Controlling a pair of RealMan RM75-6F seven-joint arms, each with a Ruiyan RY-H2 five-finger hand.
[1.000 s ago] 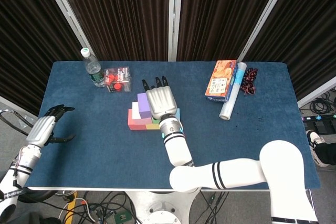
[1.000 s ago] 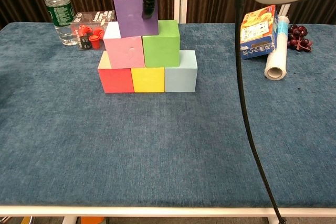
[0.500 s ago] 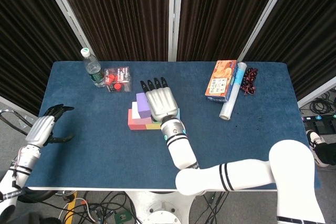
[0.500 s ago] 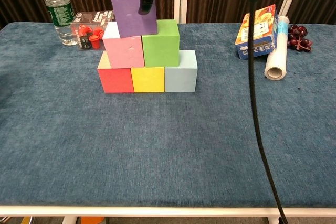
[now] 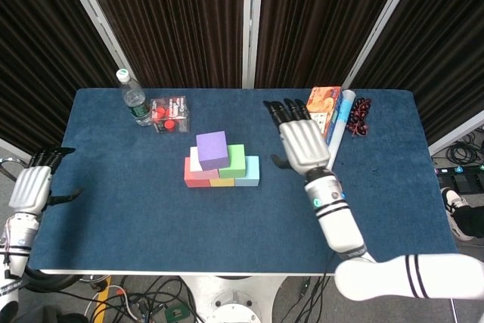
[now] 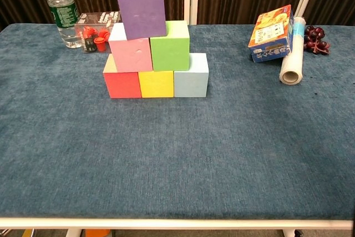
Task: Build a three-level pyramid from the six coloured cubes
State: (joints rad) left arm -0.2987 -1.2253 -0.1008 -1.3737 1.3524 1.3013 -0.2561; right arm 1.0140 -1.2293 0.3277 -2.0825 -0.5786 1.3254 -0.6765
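The pyramid looks complete, so the step in hand is to clear away without knocking it. The right hand [image 5: 305,144] hovers off to the right of the stack, empty with its fingers spread; it would do best to move away from the cubes and never sweep across the top one. The left hand [image 5: 32,187] hangs off the counter's left edge, holding nothing, fingers loosely apart.

The stack stands near the middle of the counter [image 6: 177,159]. A red cube [image 6: 122,85], yellow cube [image 6: 156,84] and pale blue cube [image 6: 191,82] touch in a row. On them sit a pink cube [image 6: 131,55] and green cube [image 6: 170,51]. The purple cube [image 6: 142,9] crowns them, resting mostly over the pink one and turned slightly askew.
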